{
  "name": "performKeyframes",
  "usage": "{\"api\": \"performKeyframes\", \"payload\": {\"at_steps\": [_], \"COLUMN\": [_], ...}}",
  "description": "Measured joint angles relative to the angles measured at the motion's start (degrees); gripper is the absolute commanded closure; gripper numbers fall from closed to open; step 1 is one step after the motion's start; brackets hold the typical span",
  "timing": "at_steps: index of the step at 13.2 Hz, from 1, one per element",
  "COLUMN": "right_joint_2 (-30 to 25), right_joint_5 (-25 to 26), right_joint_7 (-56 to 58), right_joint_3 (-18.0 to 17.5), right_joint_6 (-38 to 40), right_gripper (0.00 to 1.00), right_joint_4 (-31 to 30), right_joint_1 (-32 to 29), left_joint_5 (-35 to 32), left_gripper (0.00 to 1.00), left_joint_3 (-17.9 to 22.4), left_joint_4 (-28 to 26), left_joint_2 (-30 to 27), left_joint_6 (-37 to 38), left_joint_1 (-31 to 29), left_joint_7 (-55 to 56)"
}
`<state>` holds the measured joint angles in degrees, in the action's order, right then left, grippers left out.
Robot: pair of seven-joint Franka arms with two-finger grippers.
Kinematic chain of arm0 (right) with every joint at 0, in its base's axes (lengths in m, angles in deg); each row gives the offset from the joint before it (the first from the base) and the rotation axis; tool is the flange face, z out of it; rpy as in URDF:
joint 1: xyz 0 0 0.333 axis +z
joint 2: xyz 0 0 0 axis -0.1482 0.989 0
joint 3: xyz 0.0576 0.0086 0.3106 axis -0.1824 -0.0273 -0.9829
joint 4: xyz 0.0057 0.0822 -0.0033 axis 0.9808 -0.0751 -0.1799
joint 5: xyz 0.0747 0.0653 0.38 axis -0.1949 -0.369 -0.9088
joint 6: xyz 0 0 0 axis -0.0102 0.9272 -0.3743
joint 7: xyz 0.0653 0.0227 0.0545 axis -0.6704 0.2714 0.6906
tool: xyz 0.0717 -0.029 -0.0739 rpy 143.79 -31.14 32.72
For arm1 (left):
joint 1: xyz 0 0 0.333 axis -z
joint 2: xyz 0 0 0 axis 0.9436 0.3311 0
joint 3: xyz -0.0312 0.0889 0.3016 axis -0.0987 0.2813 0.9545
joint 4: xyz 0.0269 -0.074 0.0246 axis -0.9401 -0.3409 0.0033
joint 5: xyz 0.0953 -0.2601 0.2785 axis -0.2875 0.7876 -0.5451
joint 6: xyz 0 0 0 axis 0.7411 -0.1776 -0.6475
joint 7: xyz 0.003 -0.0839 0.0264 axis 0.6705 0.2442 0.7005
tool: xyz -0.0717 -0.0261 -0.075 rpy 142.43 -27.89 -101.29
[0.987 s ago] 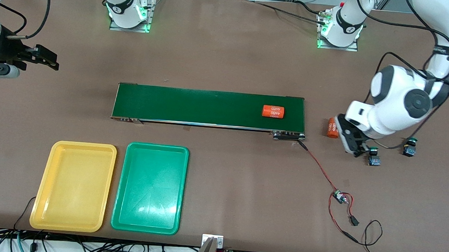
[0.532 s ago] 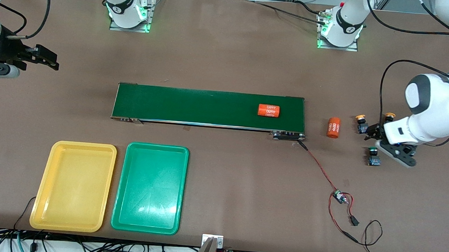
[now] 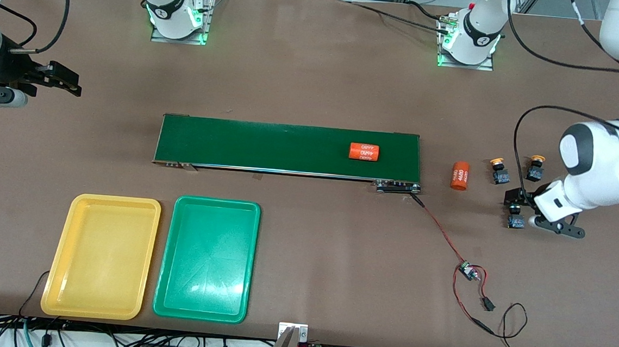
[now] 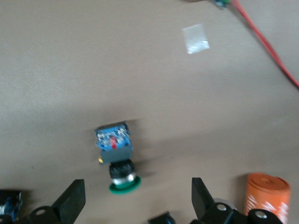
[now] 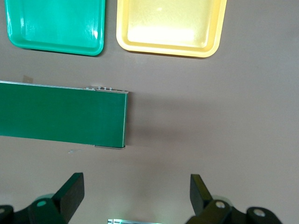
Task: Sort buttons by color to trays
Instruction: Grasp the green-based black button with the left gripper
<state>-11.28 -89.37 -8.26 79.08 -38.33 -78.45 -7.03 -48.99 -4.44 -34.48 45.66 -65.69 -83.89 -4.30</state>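
Now I am hanging my right gripper (image 3: 70,85) over bare counter (image 3: 316,76) off the conveyor belt's (image 3: 268,146) right-arm end, fingers (image 5: 70,193) standing wide, waiting. The yellow tray (image 3: 101,257) and green tray (image 3: 207,259) are lying side by side, nearer the front camera than the belt. An orange cylinder (image 3: 364,152) is lying on the belt, another (image 3: 459,175) just off its left-arm end. Past that, two yellow buttons (image 3: 499,171) (image 3: 535,167) are sitting apart. I am holding my left gripper (image 3: 544,211) low beside a green button (image 3: 514,216), fingers (image 4: 72,203) spread wide, the button lying toppled between them, untouched.
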Motion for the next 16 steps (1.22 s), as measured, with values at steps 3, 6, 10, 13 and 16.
{"api": "performKeyframes", "payload": {"at_steps": [3,6,10,13,16], "right_joint_2": [0.0,0.0,0.0,0.0,0.0], "right_joint_5": [0.0,0.0,0.0,0.0,0.0], "right_joint_7": [0.0,0.0,0.0,0.0,0.0], "right_joint_3": [0.0,0.0,0.0,0.0,0.0], "right_joint_6": [0.03,0.04,0.04,0.04,0.04], "right_gripper": [0.0,0.0,0.0,0.0,0.0], "right_joint_4": [0.0,0.0,0.0,0.0,0.0], "right_joint_1": [0.0,0.0,0.0,0.0,0.0], "left_joint_5": [0.0,0.0,0.0,0.0,0.0], "left_gripper": [0.0,0.0,0.13,0.23,0.77], "left_joint_3": [0.02,-0.01,0.01,0.0,-0.04], "left_joint_4": [3.82,4.57,4.53,3.79,3.68], "left_joint_2": [4.54,6.97,7.64,7.68,7.68], "left_joint_6": [-0.06,-2.51,-3.64,-3.62,-3.62], "left_joint_1": [-0.71,-0.74,-1.81,-1.86,-1.86], "left_joint_7": [0.0,0.18,0.28,0.28,0.29]}}
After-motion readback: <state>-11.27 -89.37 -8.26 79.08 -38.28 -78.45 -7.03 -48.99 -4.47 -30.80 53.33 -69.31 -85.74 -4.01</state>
